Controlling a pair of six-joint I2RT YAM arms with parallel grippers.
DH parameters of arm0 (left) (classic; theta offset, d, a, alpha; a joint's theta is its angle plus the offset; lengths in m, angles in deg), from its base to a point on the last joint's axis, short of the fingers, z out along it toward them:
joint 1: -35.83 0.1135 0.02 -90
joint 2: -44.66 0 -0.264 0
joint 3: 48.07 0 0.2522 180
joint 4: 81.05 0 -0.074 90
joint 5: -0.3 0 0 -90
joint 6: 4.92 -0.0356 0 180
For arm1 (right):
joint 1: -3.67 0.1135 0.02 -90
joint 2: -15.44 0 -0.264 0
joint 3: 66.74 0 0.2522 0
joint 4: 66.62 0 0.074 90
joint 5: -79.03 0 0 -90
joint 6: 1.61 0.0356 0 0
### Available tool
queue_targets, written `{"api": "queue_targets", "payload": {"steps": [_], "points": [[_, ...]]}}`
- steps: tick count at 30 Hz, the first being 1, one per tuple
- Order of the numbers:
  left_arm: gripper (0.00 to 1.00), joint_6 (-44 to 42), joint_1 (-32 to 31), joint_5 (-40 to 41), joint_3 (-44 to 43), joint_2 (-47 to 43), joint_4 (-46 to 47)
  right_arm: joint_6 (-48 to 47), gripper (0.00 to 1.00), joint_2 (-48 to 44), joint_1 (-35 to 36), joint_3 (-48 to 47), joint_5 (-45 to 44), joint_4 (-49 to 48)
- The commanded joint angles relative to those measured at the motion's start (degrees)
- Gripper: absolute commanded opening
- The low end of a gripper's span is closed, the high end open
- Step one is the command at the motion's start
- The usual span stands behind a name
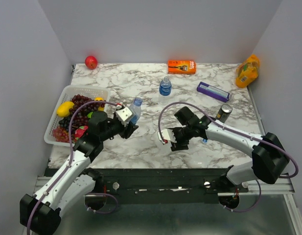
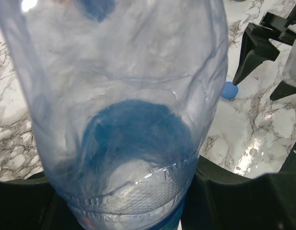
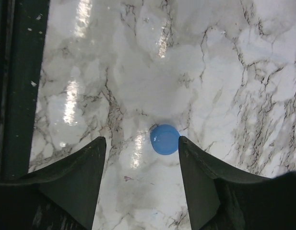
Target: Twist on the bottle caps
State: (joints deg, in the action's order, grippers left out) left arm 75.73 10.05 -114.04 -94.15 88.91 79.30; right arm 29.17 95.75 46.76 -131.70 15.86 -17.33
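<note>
My left gripper [image 1: 128, 122] is shut on a clear bottle [image 1: 135, 108] with a blue label, held tilted above the table at the left of centre. That bottle [image 2: 124, 120] fills the left wrist view between the dark fingers [image 2: 234, 196]. A second bottle [image 1: 165, 86] stands upright at the back centre with a blue top. My right gripper [image 1: 171, 141] is open and points down at the table. In the right wrist view a small blue cap [image 3: 165, 139] lies on the marble between the open fingers, right against the right finger [image 3: 195, 163]. The cap also shows in the left wrist view [image 2: 229, 90].
A white basket [image 1: 67, 93] of fruit sits at the left. A red apple [image 1: 91, 62], an orange box [image 1: 181, 66], a purple box [image 1: 213, 91], a dark can [image 1: 223, 112] and an orange juice bottle [image 1: 247, 72] lie around the back and right. The table's dark front edge [image 3: 13, 86] is close.
</note>
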Motion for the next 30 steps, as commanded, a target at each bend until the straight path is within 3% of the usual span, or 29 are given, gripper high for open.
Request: {"api": "queue_targets", "payload": {"steps": [1,5,30], "points": [[0.00,0.99,1.61,-2.38,0.85,-1.44,-0.18,-3.18,0.68,3.44,0.33,-0.39,-6.61,-5.03],[0.00,1.52,1.96,-2.73,1.73,-1.71,0.70,-2.39,0.64,6.52,0.33,-1.18,-10.21,-6.70],[0.00,1.43,2.31,-2.12,3.40,-2.06,0.97,-3.18,0.52,10.74,0.50,-0.57,-8.02,-6.44]]}}
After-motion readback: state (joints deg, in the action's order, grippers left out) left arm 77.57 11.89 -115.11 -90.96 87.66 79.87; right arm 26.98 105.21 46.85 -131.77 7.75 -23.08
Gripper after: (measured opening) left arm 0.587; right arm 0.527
